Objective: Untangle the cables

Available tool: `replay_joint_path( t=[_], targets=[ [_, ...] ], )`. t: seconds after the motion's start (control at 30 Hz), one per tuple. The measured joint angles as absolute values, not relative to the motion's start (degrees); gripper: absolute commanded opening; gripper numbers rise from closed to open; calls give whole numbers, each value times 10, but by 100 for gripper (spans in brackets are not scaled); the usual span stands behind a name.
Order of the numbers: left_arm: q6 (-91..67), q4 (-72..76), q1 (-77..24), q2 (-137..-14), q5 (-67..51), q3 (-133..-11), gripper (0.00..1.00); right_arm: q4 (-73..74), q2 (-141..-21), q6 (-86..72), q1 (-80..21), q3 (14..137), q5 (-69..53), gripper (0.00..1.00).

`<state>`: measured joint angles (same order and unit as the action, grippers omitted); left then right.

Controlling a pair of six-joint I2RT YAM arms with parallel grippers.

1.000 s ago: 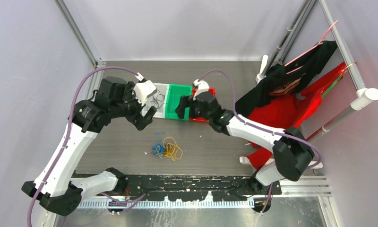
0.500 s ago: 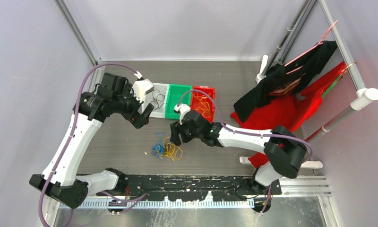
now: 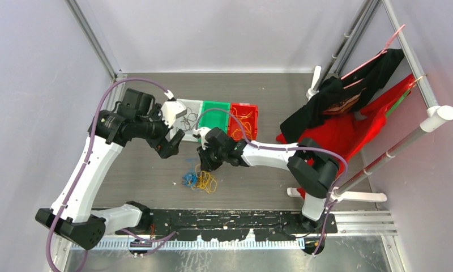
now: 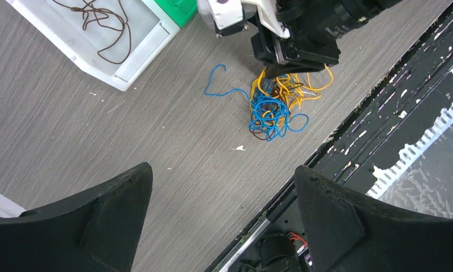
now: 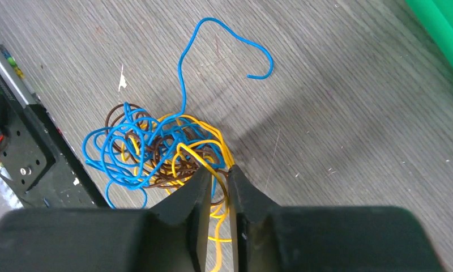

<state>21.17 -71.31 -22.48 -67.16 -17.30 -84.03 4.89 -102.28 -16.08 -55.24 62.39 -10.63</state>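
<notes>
A tangle of blue, yellow and brown cables [image 3: 199, 179] lies on the grey table, with one blue end [image 5: 224, 34] curling away from it. My right gripper [image 3: 206, 164] points down at the far edge of the tangle. Its jaws [image 5: 217, 173] are nearly together with yellow strands running between them. In the left wrist view the cables [image 4: 275, 107] sit just under the right gripper [image 4: 295, 54]. My left gripper [image 3: 170, 144] hangs above the table left of the tangle, its fingers [image 4: 122, 192] wide open with nothing between them.
Three trays stand in a row behind the tangle: a white tray [image 3: 176, 107] with brown wires, a green tray [image 3: 213, 106], and a red tray [image 3: 252, 110] with yellow wires. Red and black clothes [image 3: 349, 124] hang at the right. A black rail [image 3: 230, 218] runs along the near edge.
My right arm swung from over the green and red trays down to the tangle and its jaws closed on yellow strands. The left arm drew back slightly and stays open.
</notes>
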Motion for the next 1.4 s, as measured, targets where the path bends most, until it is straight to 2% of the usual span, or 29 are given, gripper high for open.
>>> replay_joint_path(
  t=[0.03,0.07,0.27,0.53,0.77,0.93,1.27,1.4],
  targets=[
    [213,-715,-225,-671,-174,-840,94,50,-1023,-161,-550,624,-112,3],
    [214,-715,-225,-671,-175,-840,94,50,-1022,-157,-547,624,-117,1],
    [214,-712,-225,-650,-190,-819,93,69,-971,-153,-530,622,-150,1],
    [196,-659,-225,-571,-261,-737,91,13,-792,-170,-527,609,-211,1],
    [162,-573,-225,-504,-311,-662,88,-74,-783,-218,-527,609,-270,1],
    [152,-533,-225,-487,-326,-640,74,-98,-798,-239,-526,609,-307,1],
    [156,-509,-225,-462,-349,-614,38,-171,-820,-301,-526,609,-395,1],
    [153,-495,-225,-460,-363,-610,15,-196,-841,-332,-525,619,-430,1]
  ],
)
